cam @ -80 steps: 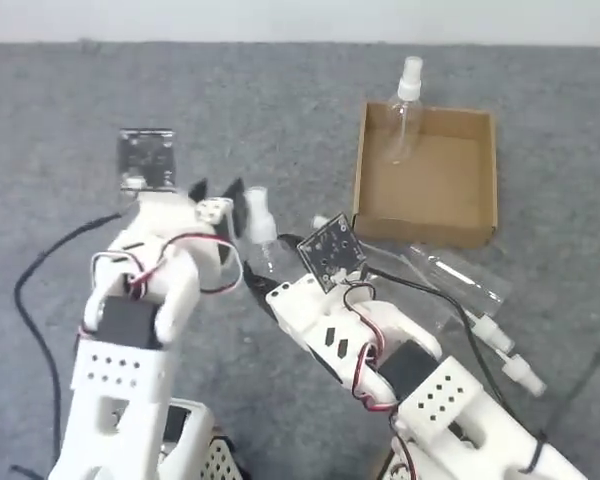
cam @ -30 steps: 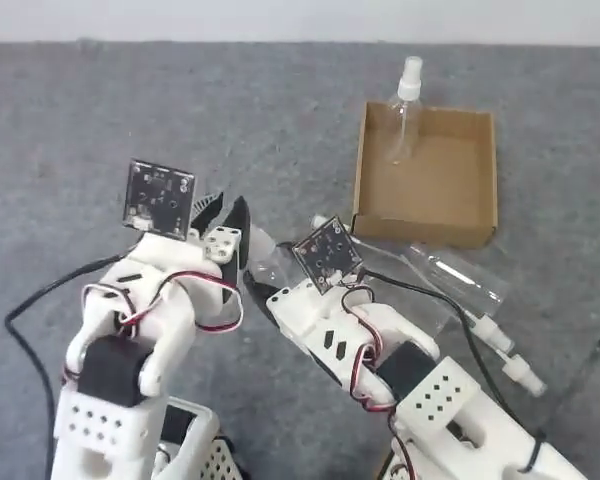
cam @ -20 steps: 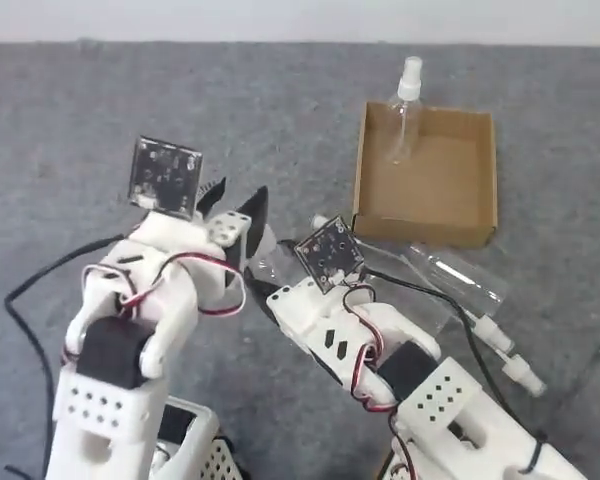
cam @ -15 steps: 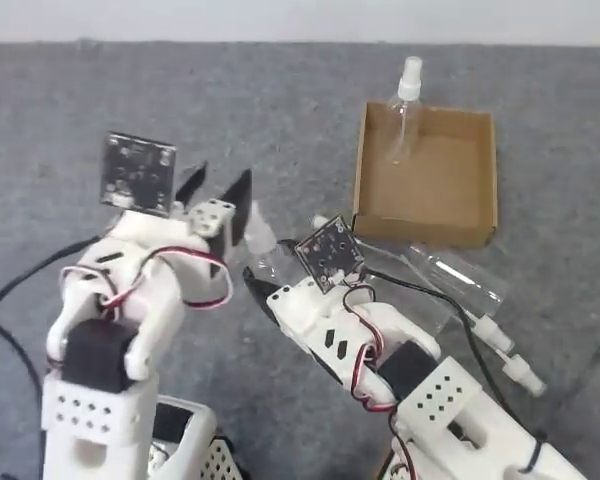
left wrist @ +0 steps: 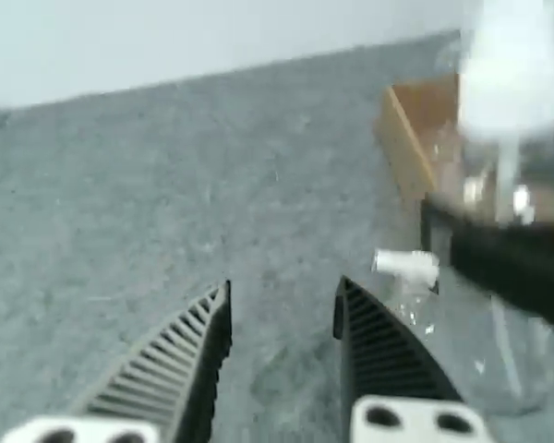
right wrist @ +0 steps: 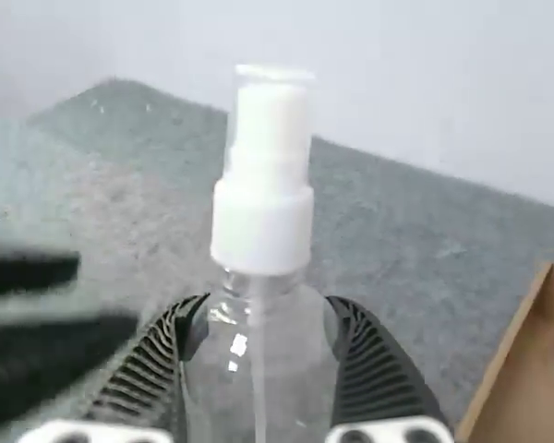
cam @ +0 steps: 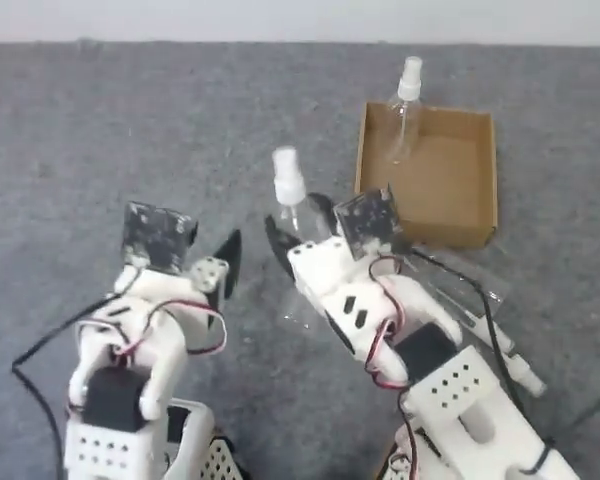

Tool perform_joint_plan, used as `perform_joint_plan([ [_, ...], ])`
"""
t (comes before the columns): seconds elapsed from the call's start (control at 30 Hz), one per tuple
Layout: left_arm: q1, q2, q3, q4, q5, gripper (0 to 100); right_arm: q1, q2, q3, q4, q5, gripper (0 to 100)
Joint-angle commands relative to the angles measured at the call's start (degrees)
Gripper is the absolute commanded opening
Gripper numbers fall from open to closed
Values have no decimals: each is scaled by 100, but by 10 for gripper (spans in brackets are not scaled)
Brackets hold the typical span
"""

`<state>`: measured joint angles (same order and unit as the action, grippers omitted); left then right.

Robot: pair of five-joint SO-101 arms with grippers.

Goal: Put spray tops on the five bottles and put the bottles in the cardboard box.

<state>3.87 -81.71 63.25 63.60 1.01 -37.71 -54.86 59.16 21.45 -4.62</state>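
Here the right claw [right wrist: 266, 312] is clenched on a capped bottle [right wrist: 258, 369], held upright beside the cardboard box [cam: 425, 228]
Across the grey bench [cam: 100, 120] the two white arms sit side by side; the box lies toward the far right, with a second bottle [cam: 404, 125] standing in its far left corner. The capped bottle, under its white spray top [cam: 287, 175], is just left of the box's near corner and outside it. The left claw [left wrist: 283, 293] is released and grasps nothing, its tips apart over bare bench. Clear bottles [cam: 458, 277] lie on the bench in front of the box beside the right arm, and loose-looking spray tops [cam: 525, 377] show near that arm's base
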Motion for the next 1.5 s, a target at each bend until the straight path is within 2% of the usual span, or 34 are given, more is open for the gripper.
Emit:
perform_joint_plan([
  [0.0, 299, -835, 576, -211, -62, 171, 92, 857, -1029, 92, -35, 6],
  [0.2, 809, -1767, 1323, -290, -53, 268, -22, 2176, -2198, 154, -44, 6],
  [0.33, 800, -2084, 1745, -651, -35, 277, -286, 2607, -3024, 919, -53, 6],
  [0.57, 800, -2092, 1991, -835, -53, 276, -637, 2615, -3587, 2009, -35, 6],
  [1.0, 800, -2092, 2026, -835, -62, 276, -400, 1798, -3569, 2914, -18, 6],
  [1.13, 800, -2092, 2026, -800, -62, 276, 110, 1736, -3604, 3064, 264, 6],
  [1.47, 800, -2127, 2026, -615, -62, 276, 2782, 2501, -5398, 4004, 1134, 5],
])
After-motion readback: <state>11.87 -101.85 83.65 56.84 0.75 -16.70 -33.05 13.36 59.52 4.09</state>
